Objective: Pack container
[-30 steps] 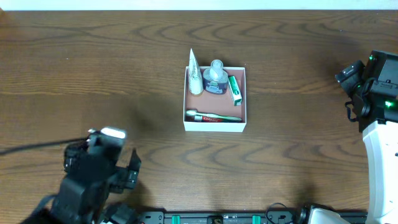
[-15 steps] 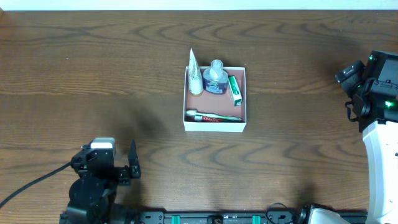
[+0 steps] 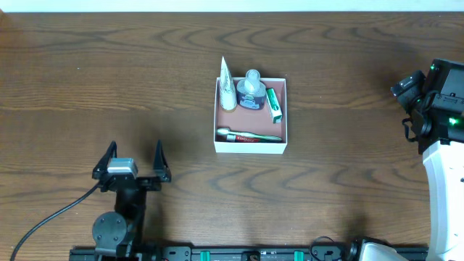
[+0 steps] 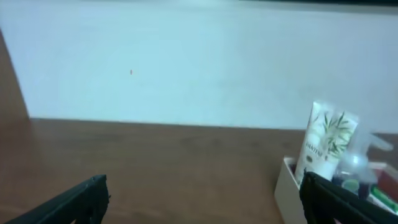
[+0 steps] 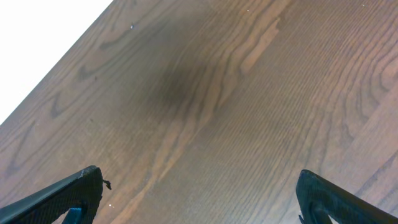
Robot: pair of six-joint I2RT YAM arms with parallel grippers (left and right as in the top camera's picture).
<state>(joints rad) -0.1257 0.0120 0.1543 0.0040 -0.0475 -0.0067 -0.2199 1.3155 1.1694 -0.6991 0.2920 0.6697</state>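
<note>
The container [image 3: 251, 146] sits near the middle of the bench [image 3: 109, 65], a little to the far side of centre, square to the bench edges. We see its thin white walls and the brownish-pink floor between the items packed inside. In its far-left corner a white tube [image 3: 226, 85] stands upright and rises above the rim. Just right of it is a clear pump bottle [image 3: 251, 93] with a dark lower part. A small green pack [image 3: 273, 105] lies along the right wall. Along the near wall lie a red toothpaste tube [image 3: 245, 138] and a green-handled toothbrush [image 3: 254, 133], side by side and parallel to that wall.

The left end effector [image 3: 133, 161] is well apart from the container, to the near left, and holds nothing. Its two dark fingers are spread wide and point toward the far side. In the left wrist view they frame the picture at the lower corners. Beyond them, at the right, we see a corner of the container [image 4: 287, 183] with the leaf-printed tube [image 4: 326, 140] standing in it.

The right arm [image 3: 438, 156] stands at the right edge of the bench, well away from the container. The right end effector [image 5: 199, 193] is spread wide too, with only bare wood grain between its fingers.
</note>
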